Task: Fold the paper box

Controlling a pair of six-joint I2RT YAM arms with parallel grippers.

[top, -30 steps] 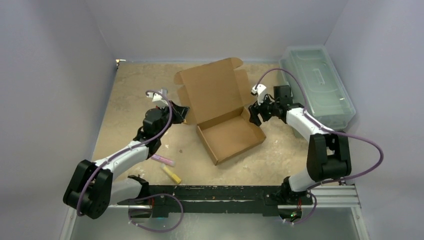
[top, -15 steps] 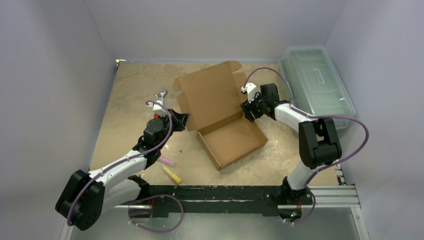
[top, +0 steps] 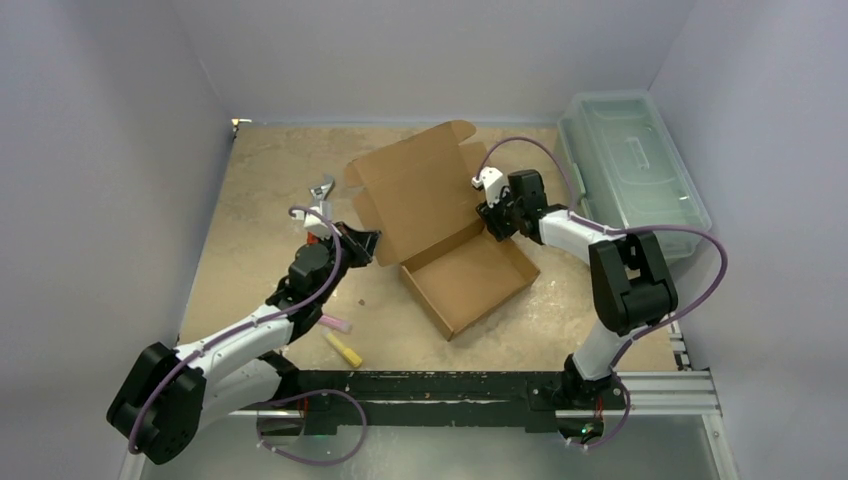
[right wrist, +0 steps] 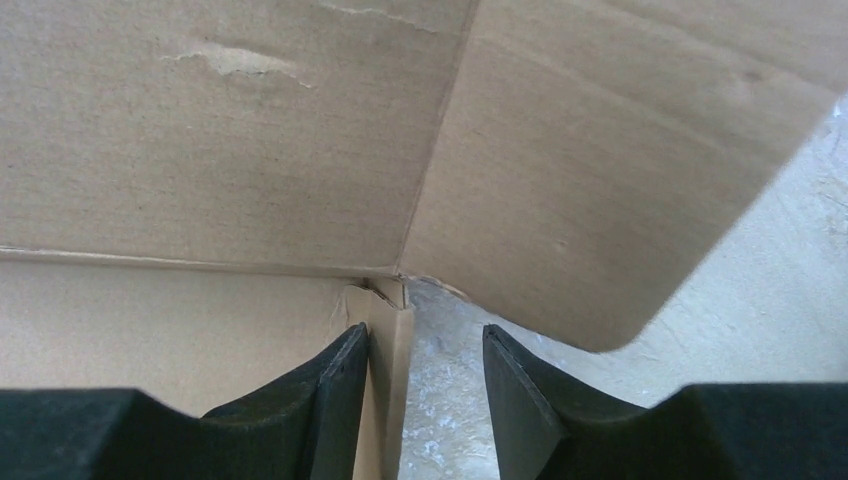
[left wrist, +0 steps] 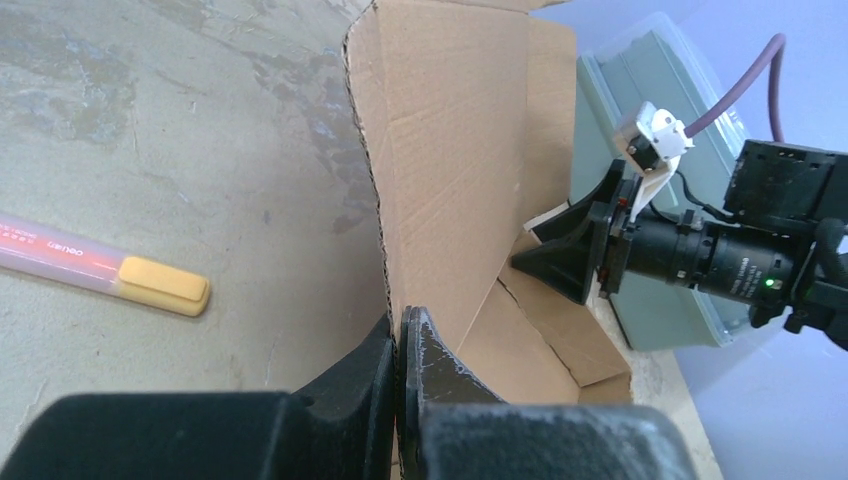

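Paper box [top: 470, 280] is recorded near the middle of the table [top: 270, 180], somewhat toward the far edge. It is turned at an angle, with one corner of its tray pointed at the near edge. The tray walls are seen folded upright. The lid [top: 415, 195] is raised from the tray's far-left side and leans back toward the far-left corner, with its rounded side flaps spread outward.

Left gripper [top: 372, 240] is positioned at the left end of the lid's fold line, against the side flap. In the left wrist view its jaws are seen pressed together with no gap, the tips at the lower edge of the cardboard. Whether any board is pinched between them cannot be told.

Right gripper [top: 490, 224] is positioned at the opposite end of the fold line, on the side of the box facing the right edge. In the right wrist view its jaws are seen apart. The upright end of a tray wall stands between them, touching one finger, and bare table is visible between it and the other finger.

A pale-green plastic bin [top: 635, 165] is set along the right edge at the far-right corner, apart from the box. A pink pen [top: 330, 322] and a yellow marker [top: 345, 350] are noted toward the near edge, left of the box.
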